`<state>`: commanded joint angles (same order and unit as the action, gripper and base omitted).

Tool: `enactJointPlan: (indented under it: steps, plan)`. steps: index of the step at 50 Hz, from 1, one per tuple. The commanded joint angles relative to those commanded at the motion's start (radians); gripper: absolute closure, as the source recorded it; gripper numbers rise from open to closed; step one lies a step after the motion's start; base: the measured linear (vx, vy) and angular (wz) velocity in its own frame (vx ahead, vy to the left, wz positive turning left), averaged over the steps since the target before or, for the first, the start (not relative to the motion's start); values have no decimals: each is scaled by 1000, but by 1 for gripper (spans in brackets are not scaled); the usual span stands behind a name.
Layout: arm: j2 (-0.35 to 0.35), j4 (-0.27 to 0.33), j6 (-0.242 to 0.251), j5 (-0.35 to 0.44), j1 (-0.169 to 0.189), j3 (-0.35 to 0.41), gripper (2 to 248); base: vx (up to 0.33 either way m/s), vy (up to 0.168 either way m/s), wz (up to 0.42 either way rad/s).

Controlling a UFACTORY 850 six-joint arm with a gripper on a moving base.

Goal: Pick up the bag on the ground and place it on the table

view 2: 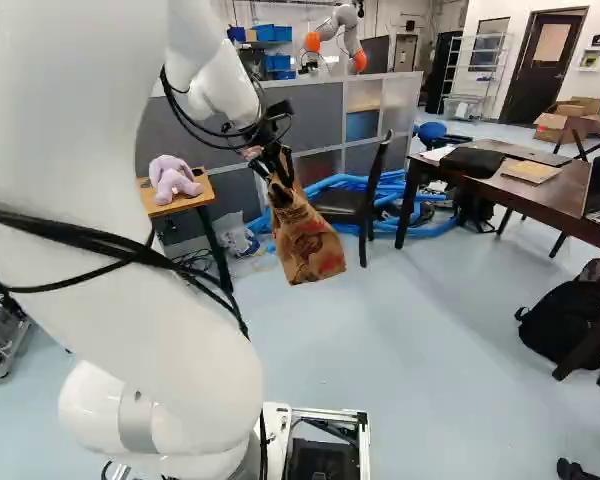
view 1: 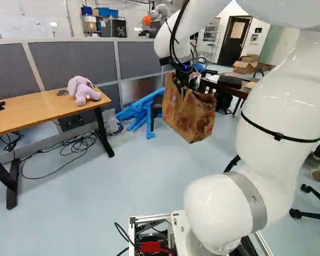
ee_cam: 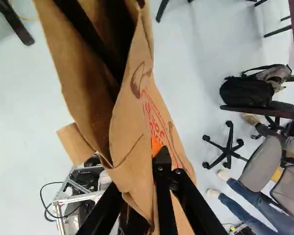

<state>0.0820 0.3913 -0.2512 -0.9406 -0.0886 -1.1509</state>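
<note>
Wooden table [view 1: 40,113] with plush toy [view 1: 82,90], left base view's left. Right base view: dark table [view 2: 558,196] upper right, black chair [view 2: 342,204] nearer centre. Arm reaches ahead; gripper [view 1: 184,84] pinches paper bag [view 1: 191,114], fingers closed, bag hanging upper centre.

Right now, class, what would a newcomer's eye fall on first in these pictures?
The big white arm comes first, filling much of the left base view's right side. Next is the brown paper bag hanging from it above the floor. Then the purple plush toy, toward the left in both base views.
</note>
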Motion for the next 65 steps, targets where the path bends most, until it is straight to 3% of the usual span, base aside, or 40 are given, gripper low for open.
enactJointPlan:
  steps: [17,39,65]
  plan:
    - [38,-64,0,-42,6,-96,229,0,0,0]
    - [90,-158,0,-151,9,-225,229,0,0,0]
    - [151,-248,0,-329,-25,-386,229,0,0,0]
